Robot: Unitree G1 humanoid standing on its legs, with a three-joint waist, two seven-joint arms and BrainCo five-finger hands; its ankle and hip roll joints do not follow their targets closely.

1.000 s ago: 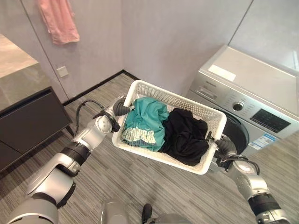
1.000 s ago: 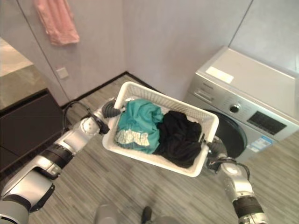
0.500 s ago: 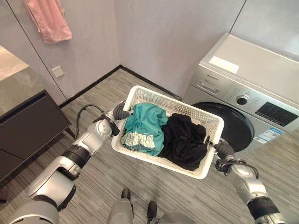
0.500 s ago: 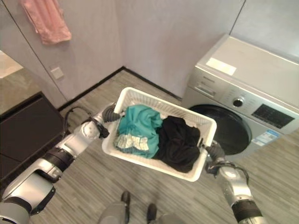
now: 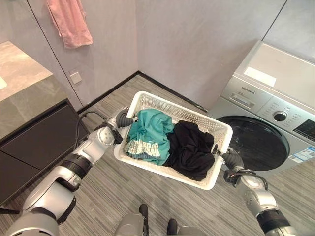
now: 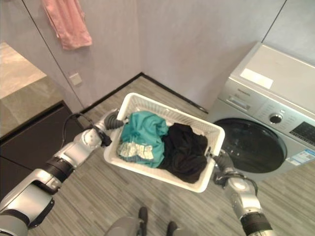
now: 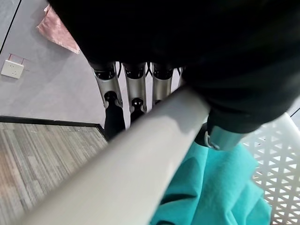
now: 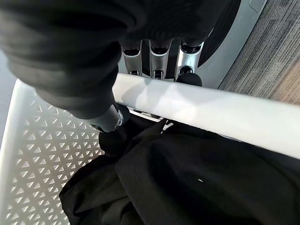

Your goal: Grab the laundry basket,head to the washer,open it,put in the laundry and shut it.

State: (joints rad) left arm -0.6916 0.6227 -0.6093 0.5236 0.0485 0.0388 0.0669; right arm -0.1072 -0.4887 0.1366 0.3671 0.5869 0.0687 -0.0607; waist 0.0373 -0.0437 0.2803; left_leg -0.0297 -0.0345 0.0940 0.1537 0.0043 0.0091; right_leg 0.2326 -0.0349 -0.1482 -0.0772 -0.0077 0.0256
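I hold a white perforated laundry basket (image 5: 152, 100) off the floor between both hands. Inside lie a teal garment (image 5: 149, 132) and a black garment (image 5: 191, 149). My left hand (image 5: 121, 119) grips the basket's left rim (image 7: 140, 154), fingers curled under it and thumb over it. My right hand (image 5: 231, 159) grips the right rim (image 8: 211, 112) the same way. The silver washer (image 5: 275, 105) stands ahead on the right, its dark round door (image 5: 252, 141) shut.
A pink towel (image 5: 71, 22) hangs on the grey wall at upper left. A dark cabinet (image 5: 34, 142) with a stone top stands at left. Striped grey flooring (image 5: 103, 196) lies below the basket. A wall socket (image 5: 76, 77) sits low on the wall.
The camera view has shifted, so the washer now sits farther right and lower. The basket stays held in both hands, but lower than before.
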